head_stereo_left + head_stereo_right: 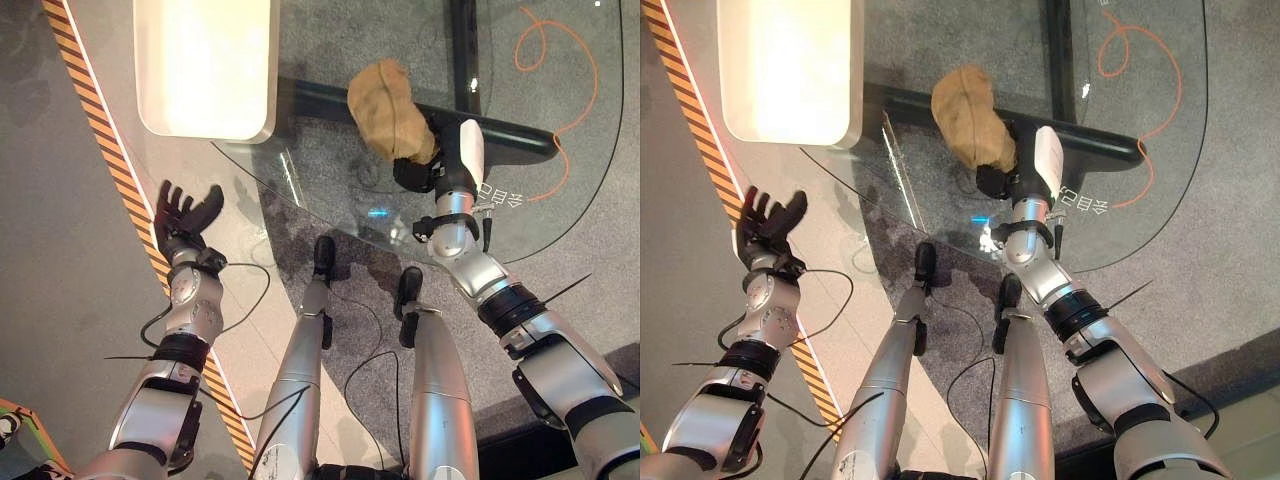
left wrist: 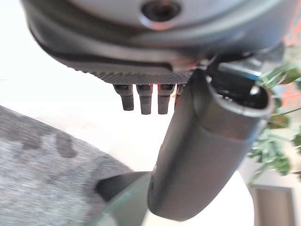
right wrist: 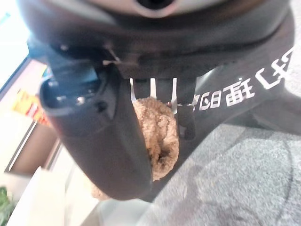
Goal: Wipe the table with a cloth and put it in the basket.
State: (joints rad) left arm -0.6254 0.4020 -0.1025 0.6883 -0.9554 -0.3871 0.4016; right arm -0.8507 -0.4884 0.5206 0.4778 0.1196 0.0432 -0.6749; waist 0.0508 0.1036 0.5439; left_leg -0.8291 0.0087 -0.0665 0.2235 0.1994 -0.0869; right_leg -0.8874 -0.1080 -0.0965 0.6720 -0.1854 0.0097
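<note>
Clear glass surface (image 1: 330,190) carries the crumpled tan cloth (image 1: 385,108) clenched in the right hand (image 1: 425,165), which should press flat while sweeping; left hand (image 1: 185,215) hangs released.

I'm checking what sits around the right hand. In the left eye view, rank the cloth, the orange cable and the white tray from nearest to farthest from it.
From the right hand:
1. Tan cloth, held in the hand's grip over the glass table.
2. Orange cable, on the glass, to the hand's right.
3. White tray, at the table's far left.
</note>
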